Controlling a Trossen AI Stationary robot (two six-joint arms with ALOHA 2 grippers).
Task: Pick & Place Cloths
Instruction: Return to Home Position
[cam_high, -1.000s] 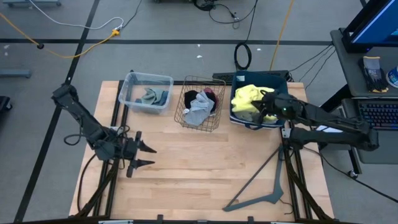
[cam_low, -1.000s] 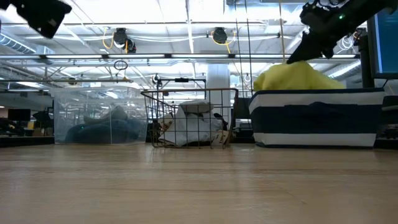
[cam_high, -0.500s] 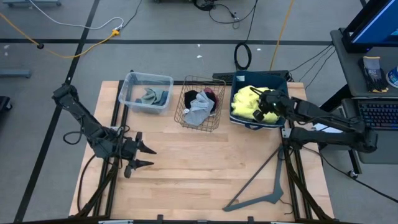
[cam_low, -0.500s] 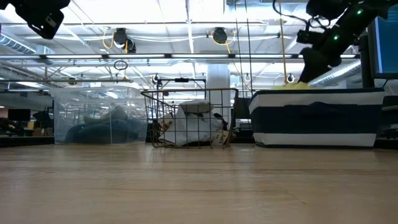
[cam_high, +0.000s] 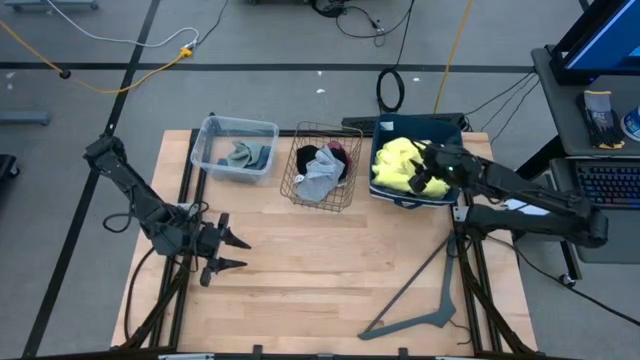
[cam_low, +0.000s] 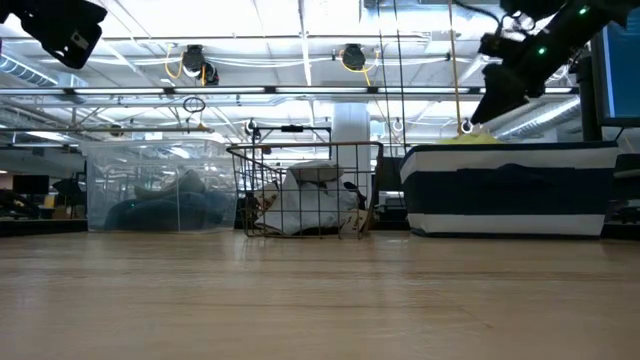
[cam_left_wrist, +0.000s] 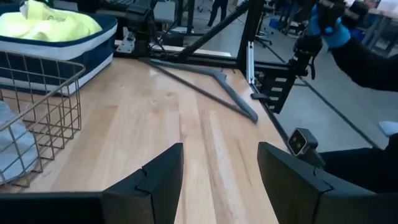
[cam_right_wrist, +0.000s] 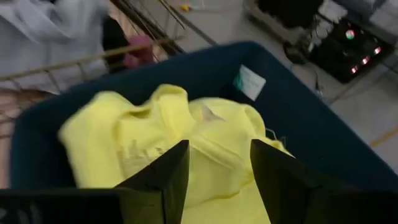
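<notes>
Nearest us on the wooden table (cam_high: 300, 290), the grey V-shaped bar (cam_high: 443, 295) lies apart, no part of the job. Farther in, the left gripper (cam_high: 240, 252) hovers over the table's left side, fingers apart and empty, parked out of the way. Along the far edge, the grey-green cloths (cam_high: 245, 155) sit in the clear bin (cam_high: 205, 140) and the light grey cloth (cam_high: 318, 180) in the wire basket (cam_high: 288, 180). The yellow cloth (cam_high: 392, 160) is heaped in the blue bin (cam_high: 440, 128). The right gripper (cam_high: 418, 180) hangs just above it, fingers spread, holding nothing; we judge it free to withdraw.
</notes>
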